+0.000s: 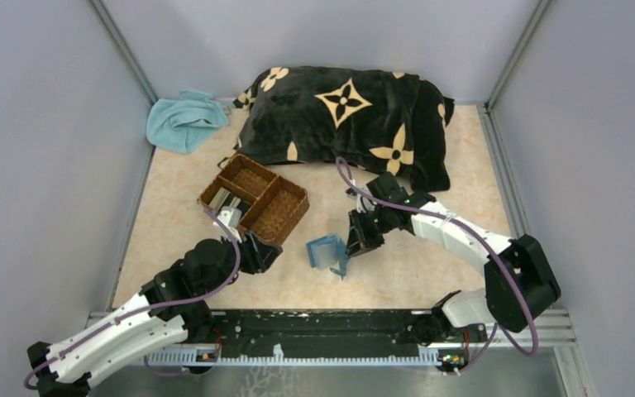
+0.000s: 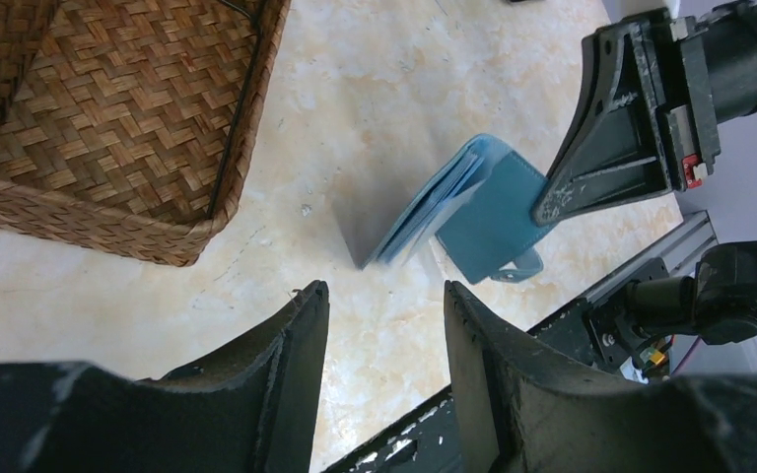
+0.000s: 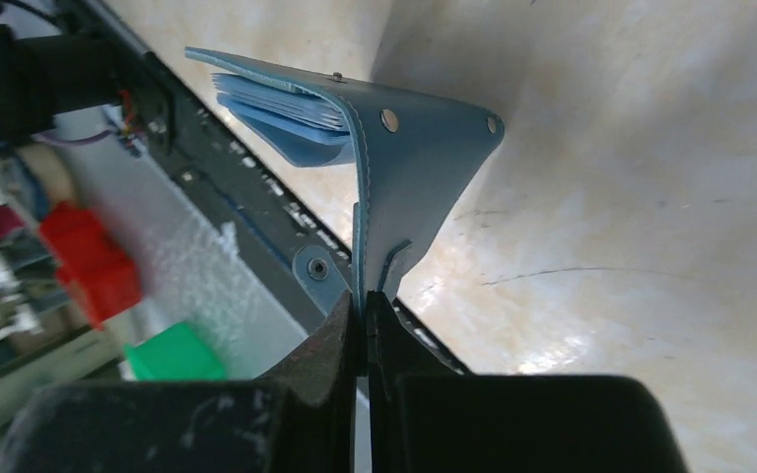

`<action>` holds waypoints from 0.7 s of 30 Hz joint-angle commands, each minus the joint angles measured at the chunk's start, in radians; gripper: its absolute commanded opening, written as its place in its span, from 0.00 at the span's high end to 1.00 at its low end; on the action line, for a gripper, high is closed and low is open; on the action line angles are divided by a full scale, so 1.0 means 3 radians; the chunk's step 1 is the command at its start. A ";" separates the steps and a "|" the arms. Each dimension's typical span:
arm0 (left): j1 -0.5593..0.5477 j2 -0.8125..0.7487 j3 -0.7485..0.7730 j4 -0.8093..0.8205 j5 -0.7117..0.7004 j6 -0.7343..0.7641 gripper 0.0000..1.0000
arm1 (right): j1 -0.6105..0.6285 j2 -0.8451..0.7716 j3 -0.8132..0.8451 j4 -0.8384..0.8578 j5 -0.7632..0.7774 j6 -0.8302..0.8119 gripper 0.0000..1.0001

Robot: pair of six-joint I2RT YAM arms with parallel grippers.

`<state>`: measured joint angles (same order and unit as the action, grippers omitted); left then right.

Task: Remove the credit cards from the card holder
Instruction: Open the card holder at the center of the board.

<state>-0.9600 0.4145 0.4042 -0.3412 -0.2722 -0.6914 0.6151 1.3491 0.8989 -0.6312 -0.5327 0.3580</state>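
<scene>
The teal-blue card holder [image 1: 328,251] is held half open above the table between my arms. It also shows in the left wrist view [image 2: 473,207] and the right wrist view [image 3: 404,187]. My right gripper [image 1: 355,246] [image 3: 363,301] is shut on its outer flap beside the clasp tab and holds it upright. Pale card edges [image 3: 276,103] show stacked inside the open fold. My left gripper [image 1: 264,251] [image 2: 384,288] is open and empty, well above the table, a short way left of the holder and pointing at it. Grey and pale flat pieces [image 1: 225,201] lie in the tray's left compartment.
A brown woven compartment tray [image 1: 277,211] [image 2: 108,108] sits just behind my left gripper. A black flower-patterned pillow [image 1: 347,116] fills the back. A teal cloth [image 1: 183,120] lies at the back left. The black rail [image 1: 322,331] runs along the near edge.
</scene>
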 commanded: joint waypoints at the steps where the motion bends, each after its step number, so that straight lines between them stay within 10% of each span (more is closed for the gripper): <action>1: -0.0007 0.0120 -0.0033 0.0244 0.0106 0.0070 0.47 | -0.0174 -0.0102 -0.0202 0.0764 -0.1049 0.0403 1.00; 8: -0.0011 0.0290 -0.0029 0.0393 0.0181 0.0104 0.47 | -0.0695 -0.0001 -0.0502 0.1494 -0.1494 0.1065 1.00; 21: -0.0006 0.0496 -0.0017 0.0561 0.0243 0.0216 0.46 | -0.0872 0.0491 -0.0353 0.1226 -0.0563 0.0854 1.00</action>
<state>-0.9600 0.5453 0.3992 -0.2222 -0.2188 -0.6548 0.3557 1.4681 0.7502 -0.2764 -0.8234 0.6323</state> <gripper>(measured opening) 0.537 0.017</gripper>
